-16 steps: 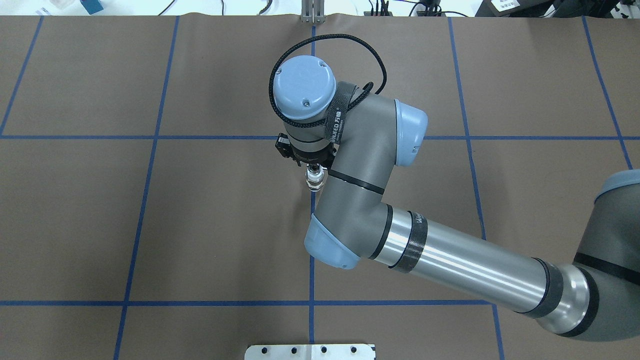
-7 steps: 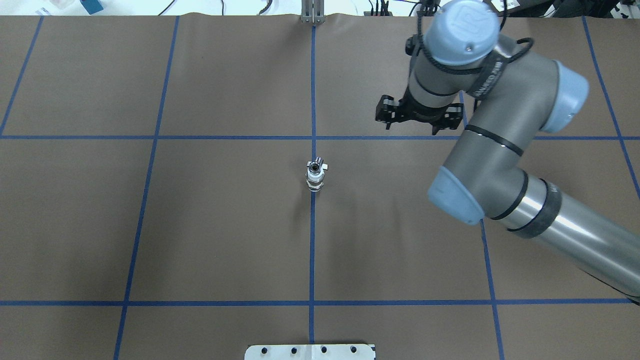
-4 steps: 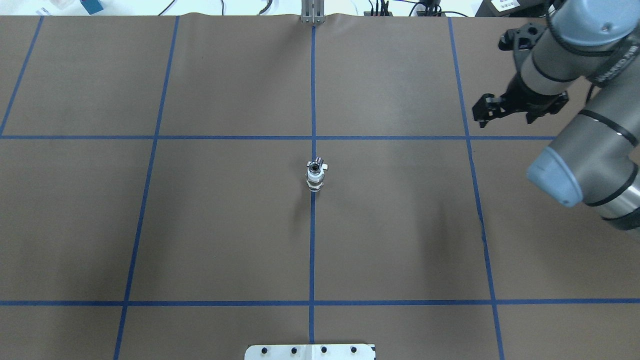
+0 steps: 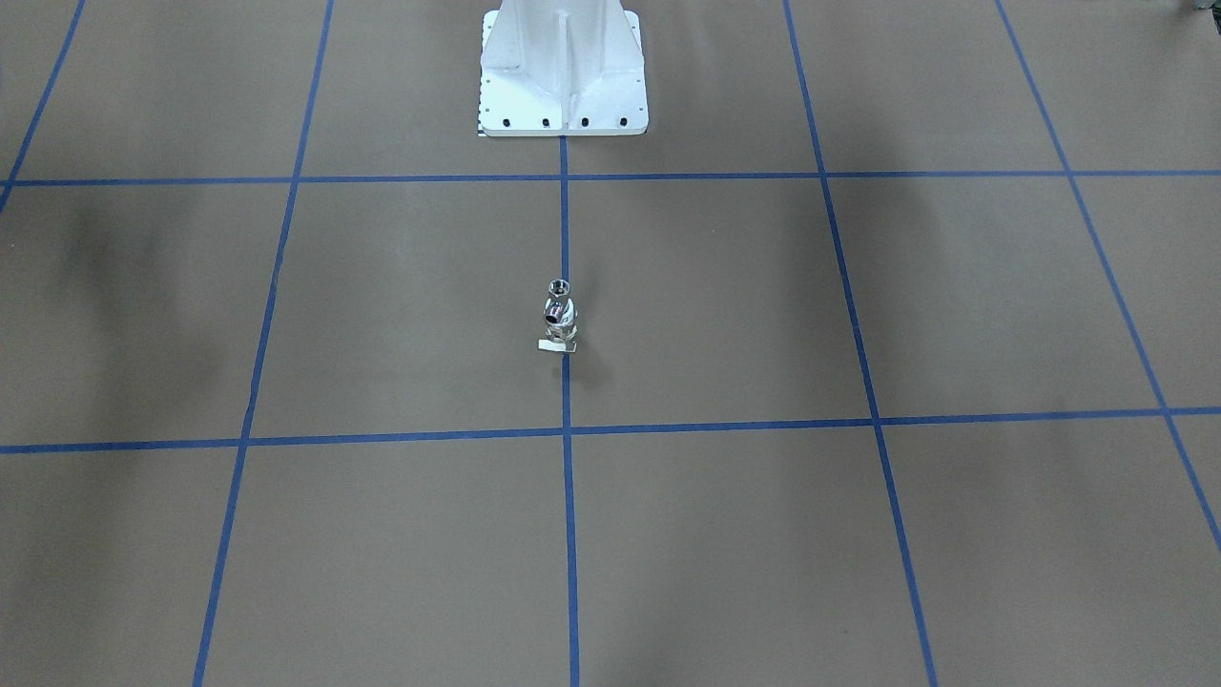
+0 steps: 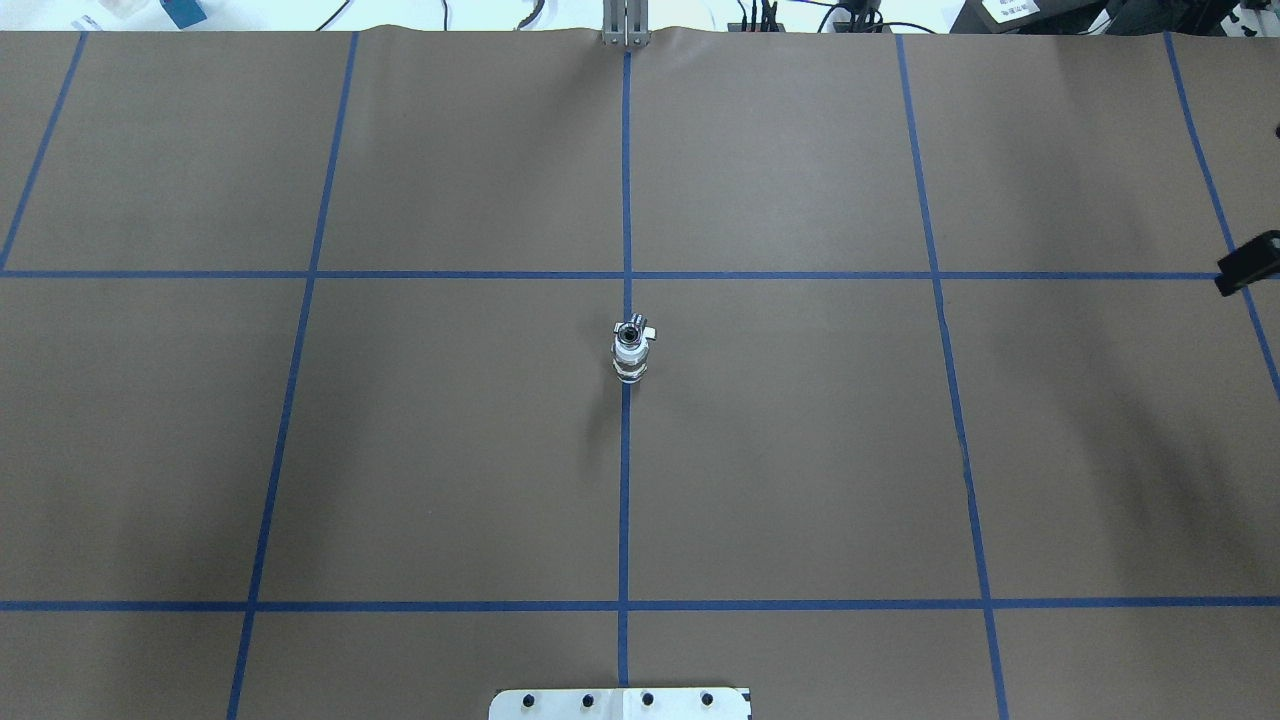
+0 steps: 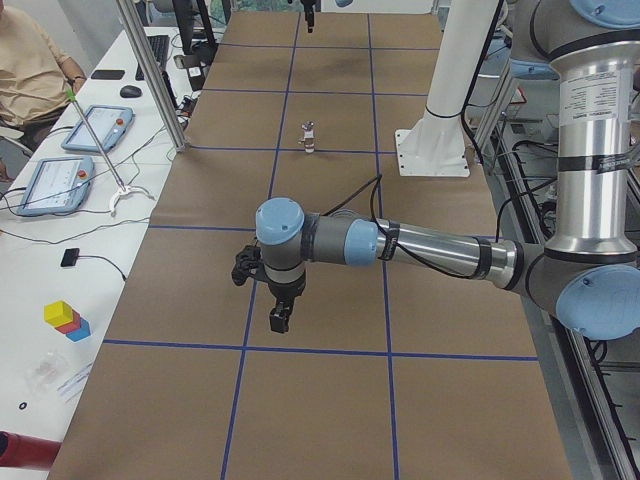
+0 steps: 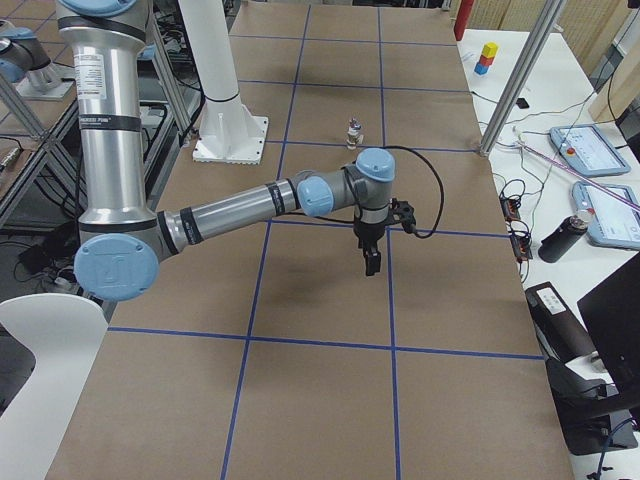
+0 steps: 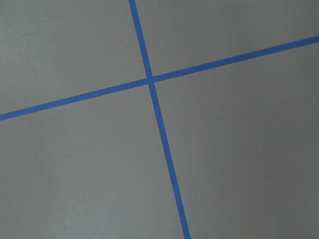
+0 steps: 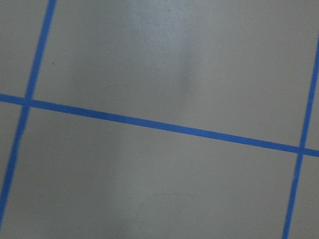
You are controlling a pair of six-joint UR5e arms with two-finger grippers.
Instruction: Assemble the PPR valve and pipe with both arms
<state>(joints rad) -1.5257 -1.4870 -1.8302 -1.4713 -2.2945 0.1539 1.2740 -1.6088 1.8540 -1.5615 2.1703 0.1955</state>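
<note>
Brown gridded table [image 5: 450, 450]; left arm [image 6: 400, 245] and right arm [image 7: 240, 205] reach over its two ends, left gripper [image 6: 279, 321] and right gripper [image 7: 372, 264] holding nothing, jaw spread impossible to tell. Valve [image 5: 630, 352] and pipe [image 4: 558, 308] stand joined at centre, 12 o'clock from the base [image 5: 620, 703] seen overhead.

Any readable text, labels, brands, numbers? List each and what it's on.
No text is legible in any view.
Lettering on the right arm, upright tube: too small to read.
Lettering on the left arm, upright tube: too small to read.
White label, overhead view's top right: blurred.
</note>
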